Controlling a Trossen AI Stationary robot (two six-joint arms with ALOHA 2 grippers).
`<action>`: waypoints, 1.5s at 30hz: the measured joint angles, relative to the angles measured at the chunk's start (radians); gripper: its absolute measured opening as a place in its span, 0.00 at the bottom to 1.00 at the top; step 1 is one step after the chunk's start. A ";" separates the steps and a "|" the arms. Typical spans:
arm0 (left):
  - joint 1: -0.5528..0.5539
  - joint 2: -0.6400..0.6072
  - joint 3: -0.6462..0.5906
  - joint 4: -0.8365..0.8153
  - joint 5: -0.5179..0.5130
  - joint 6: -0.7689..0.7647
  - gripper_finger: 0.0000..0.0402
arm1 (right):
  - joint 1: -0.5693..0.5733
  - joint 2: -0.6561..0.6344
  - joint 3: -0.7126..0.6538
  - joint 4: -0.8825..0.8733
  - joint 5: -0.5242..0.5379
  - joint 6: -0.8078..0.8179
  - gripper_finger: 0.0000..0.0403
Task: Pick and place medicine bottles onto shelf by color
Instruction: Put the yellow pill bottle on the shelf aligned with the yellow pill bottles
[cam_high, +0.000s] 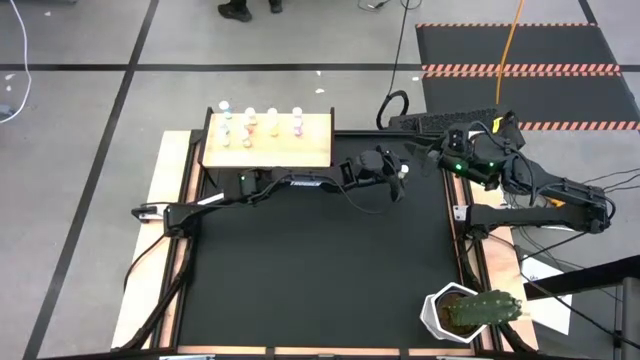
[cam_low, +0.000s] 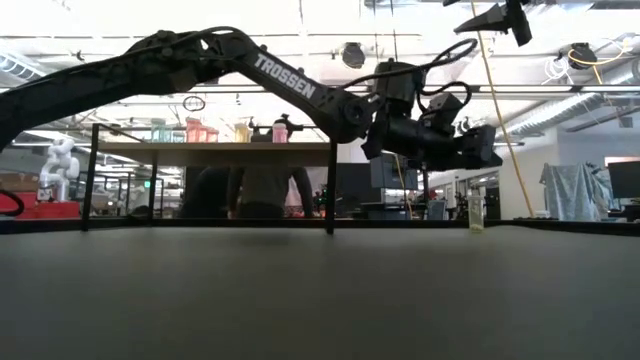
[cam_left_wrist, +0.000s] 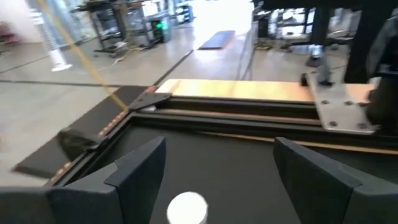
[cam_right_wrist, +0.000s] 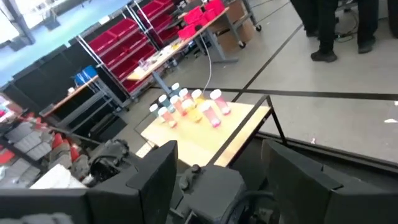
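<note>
Left pincer (cam_high: 398, 180) we see spread wide above a lone medicine bottle (cam_left_wrist: 187, 208) on the desk (cam_high: 320, 270); right pincer (cam_right_wrist: 217, 186) waits open; other bottles (cam_high: 260, 124) stand on the shelf (cam_high: 290, 148).

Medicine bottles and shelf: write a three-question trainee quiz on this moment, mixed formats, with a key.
1. True or false: the left gripper is shut on a bottle.
2. Where does the last bottle off the shelf stand? A) under the shelf B) on the black mat near the left gripper C) beside the cactus pot
3. Fill in: the right gripper waits near the table's far ____ corner.

Key: 1 false, its fingers are open with the white cap between them; 2 B; 3 right.
</note>
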 joint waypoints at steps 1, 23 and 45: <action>-0.003 0.000 0.000 -0.003 -0.019 0.000 0.74 | 0.003 0.000 0.000 -0.005 0.005 -0.001 0.56; -0.066 -0.326 0.000 -0.589 -0.047 0.070 0.74 | -0.080 0.067 -0.030 -0.466 0.055 0.022 0.56; -0.037 -0.727 0.000 -0.975 -0.160 -0.056 0.74 | -0.392 0.457 -0.229 -0.136 -0.214 -0.217 0.56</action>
